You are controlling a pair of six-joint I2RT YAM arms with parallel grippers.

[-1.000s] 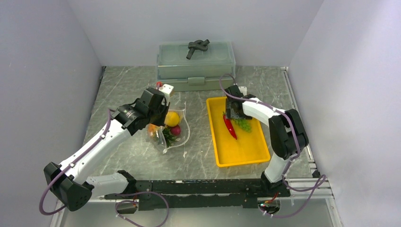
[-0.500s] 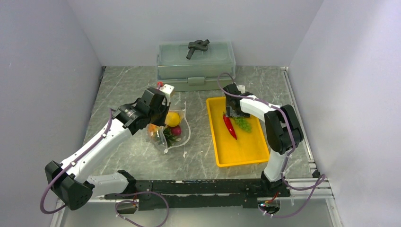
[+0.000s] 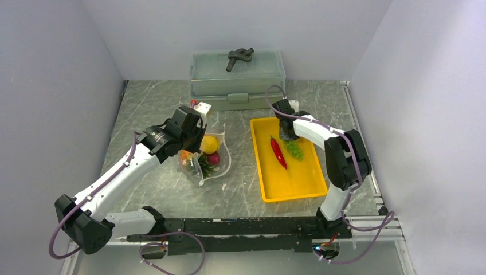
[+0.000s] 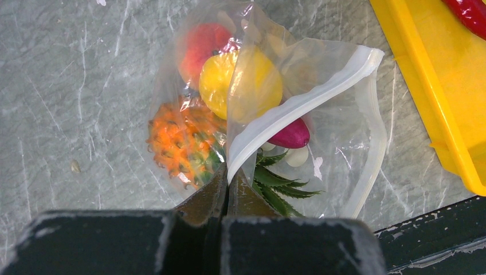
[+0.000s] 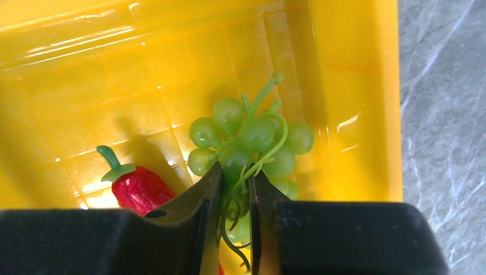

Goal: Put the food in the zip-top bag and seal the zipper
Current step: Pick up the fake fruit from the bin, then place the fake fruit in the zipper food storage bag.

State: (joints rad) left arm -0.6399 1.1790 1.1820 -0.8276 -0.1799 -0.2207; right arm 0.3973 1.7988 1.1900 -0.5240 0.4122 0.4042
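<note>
Two clenched tools: right tool (image 5: 235, 179) on green grapes (image 5: 252, 134), left tool (image 4: 227, 179) on zip-top bag (image 4: 349, 132) edge.

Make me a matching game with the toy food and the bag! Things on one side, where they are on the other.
1 grapes
2 chili
3 lemon
4 zip-top bag

A pinched by the left gripper
B lying loose in the yellow tray
C inside the bag
D pinched by the right gripper

Pairs: 1-D, 2-B, 3-C, 4-A

Clear crinkly plastic zip-top bag (image 4: 355, 132), glossy yellow tray (image 5: 355, 114), marbled table (image 4: 86, 86)
</note>
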